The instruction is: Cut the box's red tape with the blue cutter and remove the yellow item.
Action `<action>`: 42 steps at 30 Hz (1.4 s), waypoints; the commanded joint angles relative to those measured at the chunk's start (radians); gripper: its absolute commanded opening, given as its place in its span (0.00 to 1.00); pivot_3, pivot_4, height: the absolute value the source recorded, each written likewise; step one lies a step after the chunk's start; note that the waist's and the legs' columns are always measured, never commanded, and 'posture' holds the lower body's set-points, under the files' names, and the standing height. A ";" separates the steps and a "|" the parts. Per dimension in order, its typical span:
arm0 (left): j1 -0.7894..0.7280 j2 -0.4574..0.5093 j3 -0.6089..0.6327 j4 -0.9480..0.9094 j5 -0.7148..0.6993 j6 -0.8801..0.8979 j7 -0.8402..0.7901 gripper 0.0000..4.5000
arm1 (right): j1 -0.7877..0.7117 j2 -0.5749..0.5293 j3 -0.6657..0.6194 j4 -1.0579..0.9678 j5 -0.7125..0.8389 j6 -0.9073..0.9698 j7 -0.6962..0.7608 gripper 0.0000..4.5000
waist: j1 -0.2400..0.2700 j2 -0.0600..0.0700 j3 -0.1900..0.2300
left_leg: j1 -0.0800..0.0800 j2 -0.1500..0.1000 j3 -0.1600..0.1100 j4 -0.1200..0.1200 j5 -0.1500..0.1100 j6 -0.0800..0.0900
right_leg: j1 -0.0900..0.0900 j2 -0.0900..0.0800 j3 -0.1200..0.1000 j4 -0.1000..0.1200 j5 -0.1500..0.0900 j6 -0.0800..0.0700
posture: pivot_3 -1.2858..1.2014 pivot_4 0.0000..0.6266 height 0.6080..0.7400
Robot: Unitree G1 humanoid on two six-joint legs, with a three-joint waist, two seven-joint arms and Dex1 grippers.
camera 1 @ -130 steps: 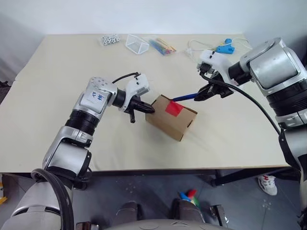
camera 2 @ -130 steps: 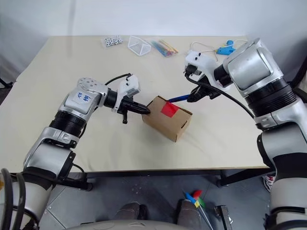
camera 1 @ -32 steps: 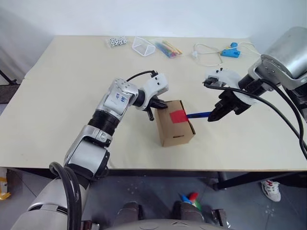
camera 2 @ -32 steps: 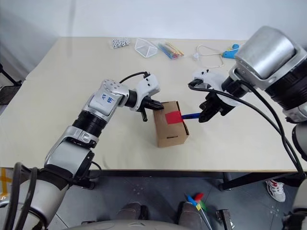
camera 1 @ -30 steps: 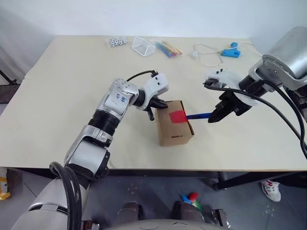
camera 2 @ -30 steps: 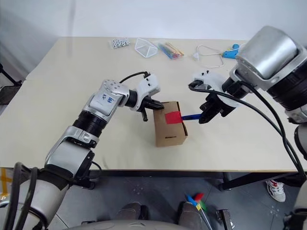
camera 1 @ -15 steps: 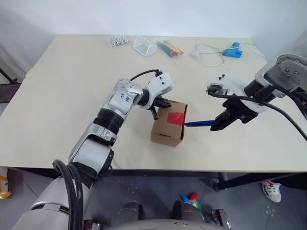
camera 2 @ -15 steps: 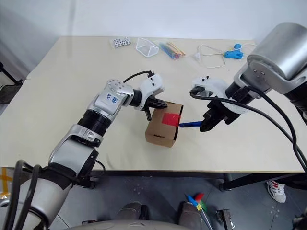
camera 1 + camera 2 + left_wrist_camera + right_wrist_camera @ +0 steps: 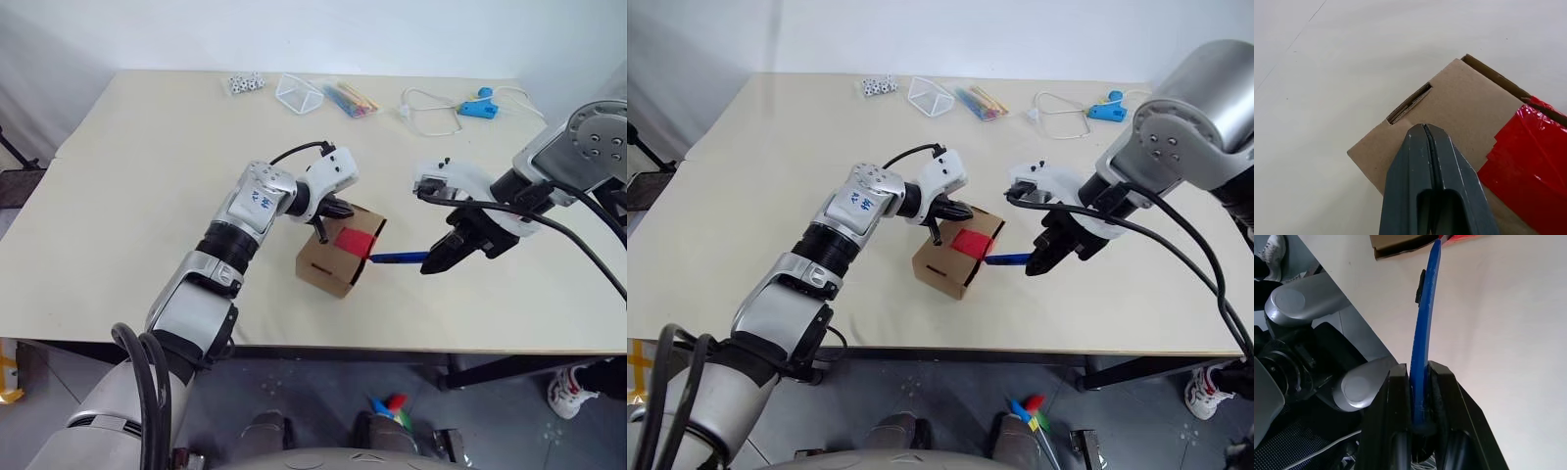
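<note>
Head stereo pair looking forward and down over the table (image 9: 137,186), both eyes sharing the box (image 9: 333,262), each wrist camera looking along its fingers, close on that box

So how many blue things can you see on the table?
2: the blue cutter held by the right claw beside the box, and a light-blue gadget at the far right edge.

The box (image 9: 338,257) is plain brown cardboard, with a bright red tape (image 9: 355,240) patch on its top. The blue cutter (image 9: 400,258) is a solid dark blue, pinched between the black fingers of the right gripper (image 9: 1419,382); the left gripper (image 9: 1428,161) has dark grey-black fingers too. The table (image 9: 147,166) is pale cream. At its far edge lie a light-blue gadget (image 9: 477,105) with a white cable, multicoloured sticks (image 9: 345,98), and what may be white dice (image 9: 245,82) with dark spots.
</note>
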 commanded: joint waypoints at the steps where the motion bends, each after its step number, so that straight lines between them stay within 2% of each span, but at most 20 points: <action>1: 0.058 -0.013 -0.051 0.087 0.064 0.031 0.036 0.00 | -0.002 0.001 -0.019 -0.051 0.110 0.016 0.026 0.04 | 0.000 0.000 0.000 | 0.000 0.000 0.000 0.000 0.000 0.000 | 0.000 0.000 0.000 0.000 0.000 0.000 | 0.52 0.24 1.00; 20: 0.060 -0.021 -0.047 0.088 0.061 0.027 0.044 0.00 | 0.055 -0.033 -0.150 -0.128 0.124 0.016 0.076 0.04 | 0.004 0.000 0.000 | 0.000 0.000 0.001 0.000 0.000 0.001 | 0.000 0.000 0.000 -0.002 0.000 0.000 | 0.52 0.24 1.00; 30: 0.065 -0.022 -0.039 0.080 0.056 0.035 0.050 0.00 | 0.116 -0.089 -0.247 -0.191 0.111 0.016 0.100 0.04 | 0.008 0.000 0.000 | 0.000 0.001 0.001 0.001 -0.001 0.001 | 0.000 0.000 0.000 -0.003 0.001 0.000 | 0.52 0.24 1.00; 33: 0.076 -0.012 -0.039 0.055 0.054 0.042 0.039 0.00 | 0.208 -0.104 -0.382 -0.210 0.023 0.014 0.052 0.04 | 0.008 0.000 0.000 | 0.000 0.001 0.001 0.001 -0.001 0.001 | 0.001 0.000 0.000 -0.003 0.001 0.000 | 0.52 0.24 1.00; 37: 0.092 0.010 -0.022 0.005 0.036 0.060 0.019 0.00 | 0.353 -0.207 -0.495 -0.266 -0.200 -0.154 0.051 0.04 | 0.006 0.000 0.000 | -0.001 0.001 0.001 0.000 -0.001 0.002 | 0.001 0.000 0.000 -0.005 0.002 0.001 | 0.52 0.24 1.00; 42: 0.103 0.017 0.008 -0.031 0.019 0.094 0.015 0.00 | 0.488 -0.187 -0.683 -0.192 -0.359 -0.268 -0.020 0.04 | -0.012 0.000 0.000 | -0.001 -0.001 0.004 -0.001 -0.001 0.001 | 0.000 0.001 0.000 -0.005 0.002 0.002 | 0.52 0.24 1.00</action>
